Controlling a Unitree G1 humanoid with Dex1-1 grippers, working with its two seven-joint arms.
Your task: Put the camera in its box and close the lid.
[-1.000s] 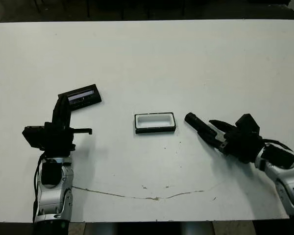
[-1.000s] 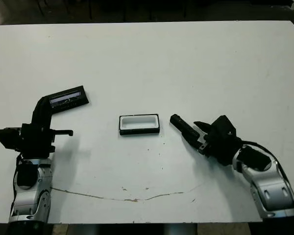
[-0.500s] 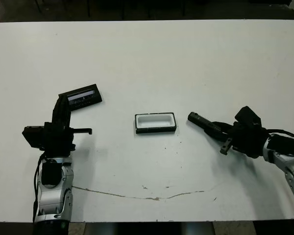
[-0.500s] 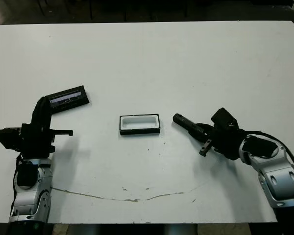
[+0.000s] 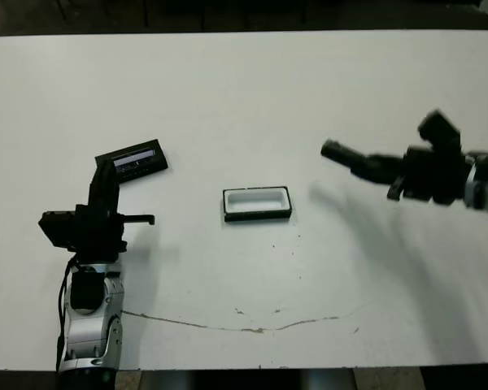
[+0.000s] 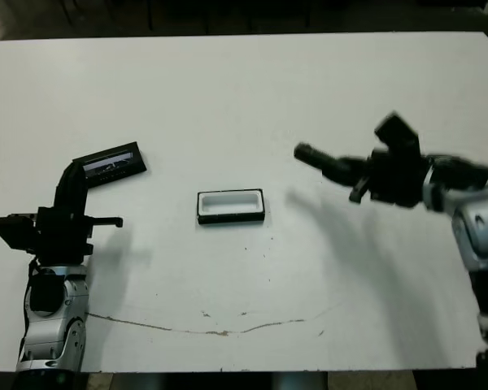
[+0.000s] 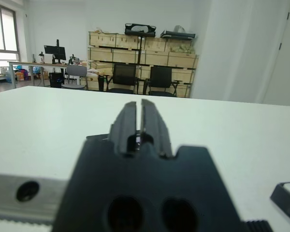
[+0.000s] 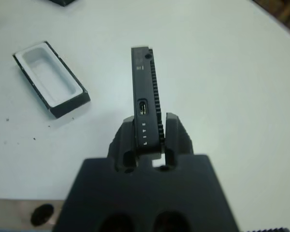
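The white table (image 5: 244, 89) looks the same as a second ago, with the box (image 5: 257, 204) open at its middle and the lid (image 5: 132, 159) off to its left. The right gripper (image 8: 150, 133) has risen off the table, still clamped on the camera (image 5: 351, 158), now held in the air to the right of the box. The left gripper (image 7: 137, 118) stays pinched closed, holding nothing, just beside the lid.
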